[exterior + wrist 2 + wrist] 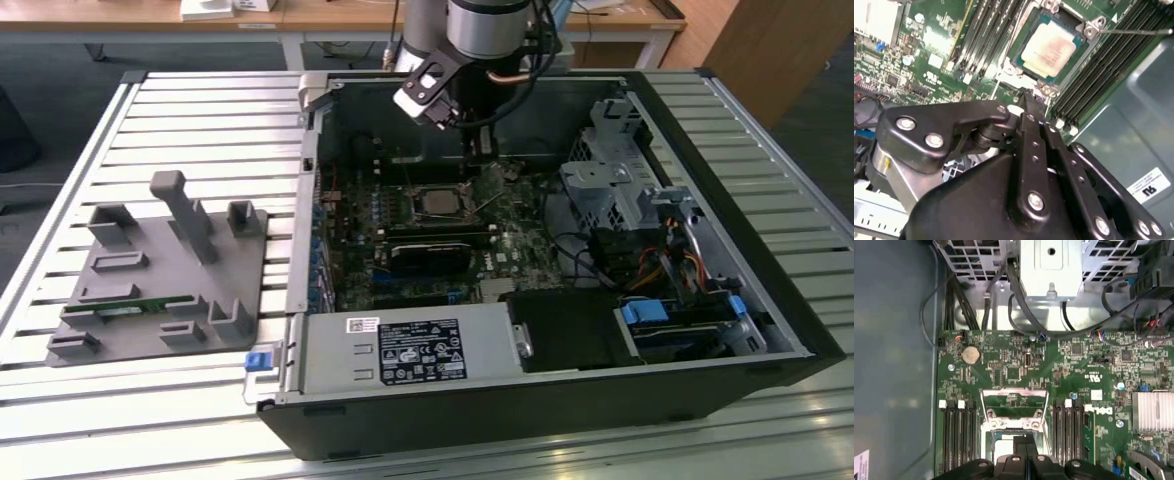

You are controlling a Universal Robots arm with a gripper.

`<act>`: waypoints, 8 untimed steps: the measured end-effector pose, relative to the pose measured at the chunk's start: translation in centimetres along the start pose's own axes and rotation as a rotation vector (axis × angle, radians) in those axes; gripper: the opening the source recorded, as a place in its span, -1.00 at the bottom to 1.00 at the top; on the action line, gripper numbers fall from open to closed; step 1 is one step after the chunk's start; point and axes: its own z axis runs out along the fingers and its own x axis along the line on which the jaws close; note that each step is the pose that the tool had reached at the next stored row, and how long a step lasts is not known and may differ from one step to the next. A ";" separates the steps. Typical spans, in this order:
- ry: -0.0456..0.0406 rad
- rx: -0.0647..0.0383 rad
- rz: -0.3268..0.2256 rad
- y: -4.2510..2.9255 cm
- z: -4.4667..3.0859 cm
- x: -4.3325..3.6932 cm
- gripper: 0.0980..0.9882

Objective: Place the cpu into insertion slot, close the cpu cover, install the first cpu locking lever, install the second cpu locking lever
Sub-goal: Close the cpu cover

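The gripper (1029, 100) lies nearest the lens in the second wrist view. Its black linkage is in the foreground and its two fingers are drawn together into one narrow tip. No thin metal edge is nipped between them. The cpu (1048, 49) sits seated in the insertion slot (1015, 59), its pale metal top bare, just beyond that tip. In the first wrist view the cpu cover (1014, 392) is swung open, and the green board shows through its square window. In the exterior view the gripper (478, 155) hangs in the upper middle of the frame, inside the open computer case (747, 300), with the chip just below it. The likely risks follow from this closeness. The chip is not clamped, so a nudge from the tip could shift it on its contacts. A tip driven down too far could press on its top. A cover let go early could drop onto it. The thin wire lever (1134, 32) stands free and could snag. By count there is one gripper, one cpu, one insertion slot and one cover. One lever is plainly seen, and there seem to be eight long memory slots (956, 435), four on either side of the socket. One coin cell (970, 354) sits on the board. One grey fixture tray (134, 290) is at the exterior view's left.
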 end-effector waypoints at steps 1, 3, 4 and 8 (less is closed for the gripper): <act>0.0000 0.000 0.000 0.06 -0.06 0.00 -0.98; 0.0007 0.000 0.000 0.27 -0.04 0.01 -0.98; 0.0007 0.000 0.000 0.49 -0.03 0.01 -0.98; 0.0002 0.001 0.000 1.78 0.04 0.04 -0.98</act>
